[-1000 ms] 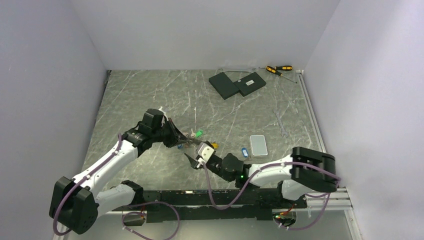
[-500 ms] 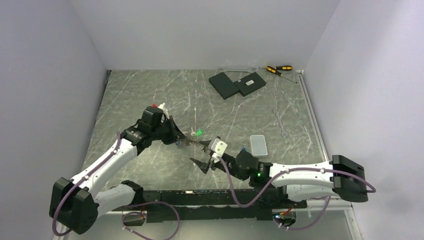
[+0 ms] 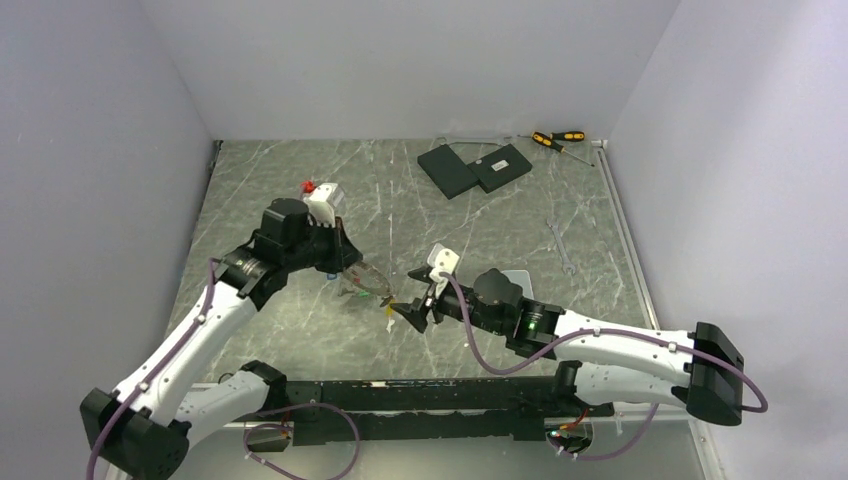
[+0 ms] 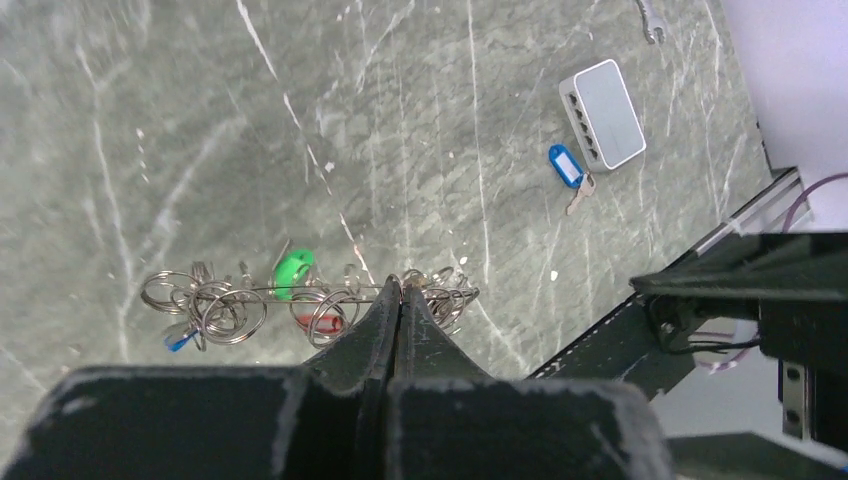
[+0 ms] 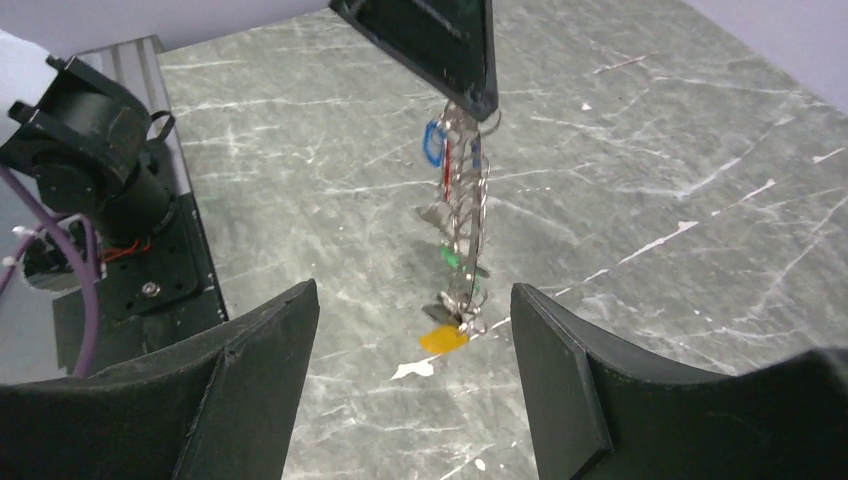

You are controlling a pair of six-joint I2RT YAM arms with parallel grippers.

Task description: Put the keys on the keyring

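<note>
The keyring (image 4: pixel 300 293), a thin wire ring strung with small rings, hangs from my left gripper (image 4: pixel 402 285), which is shut on its wire. Green (image 4: pixel 293 270), red (image 4: pixel 320 322) and blue tags hang on it. In the top view the keyring (image 3: pixel 368 286) hangs above the table below the left gripper (image 3: pixel 352 268). In the right wrist view the keyring (image 5: pixel 462 225) dangles edge-on with a yellow tag (image 5: pixel 443 338) at its lower end. My right gripper (image 5: pixel 412 300) is open and empty, just short of the ring. A loose blue-tagged key (image 4: pixel 567 166) lies on the table.
A pale rounded slab (image 4: pixel 605 100) lies beside the blue key, partly hidden by my right arm in the top view (image 3: pixel 520 277). Two black slabs (image 3: pixel 470 167), yellow-and-black screwdrivers (image 3: pixel 557 138) and a wrench (image 3: pixel 562 247) lie at the back right. A black rail (image 3: pixel 400 395) runs along the near edge.
My left gripper has lifted the keyring and drawn it left and back. My right arm has risen a little, keeping its open gripper near the hanging ring.
</note>
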